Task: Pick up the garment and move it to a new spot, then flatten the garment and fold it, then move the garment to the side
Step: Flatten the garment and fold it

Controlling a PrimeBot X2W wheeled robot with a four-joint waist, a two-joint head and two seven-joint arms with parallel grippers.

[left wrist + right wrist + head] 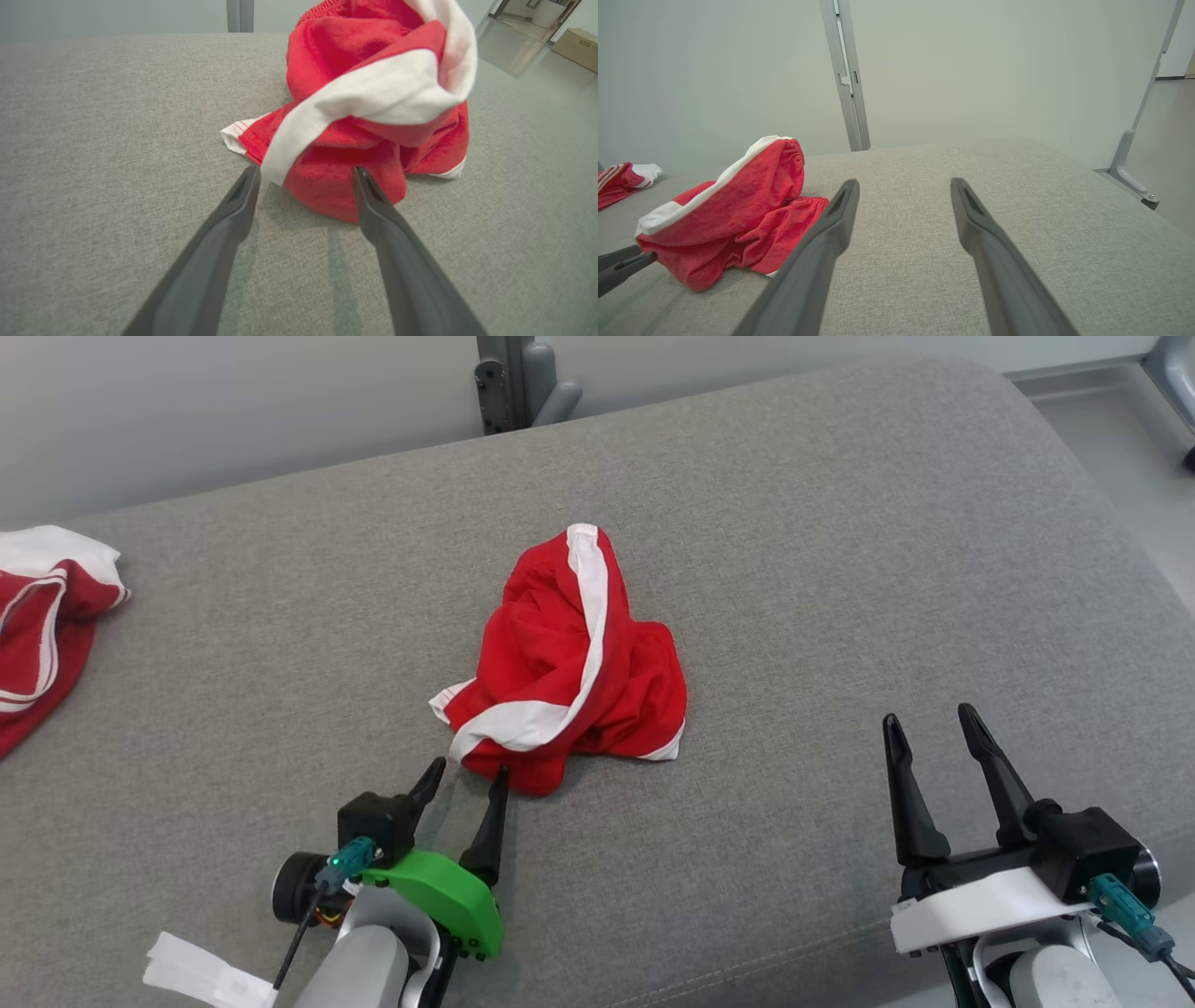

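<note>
You're facing a grey upholstered cushion [840, 523], with the red shorts [560, 663] crumpled near its middle. A second red-and-white garment [42, 616] lies at the left edge. Your left gripper [470, 767] is spread wide, tips at the heap's near edge. Your right gripper [927, 714] is equally spread and empty, well apart.

My head camera looks forward and down from above onto the grey cushioned surface [840, 523], its far edge at the top. My left wrist camera sits low, very near the red garment [336, 46], facing it along the left gripper [306, 171]. My right wrist camera, somewhat higher, faces the back wall [971, 70] past the right gripper [904, 183]; it shares the garment and surface with both others.
</note>
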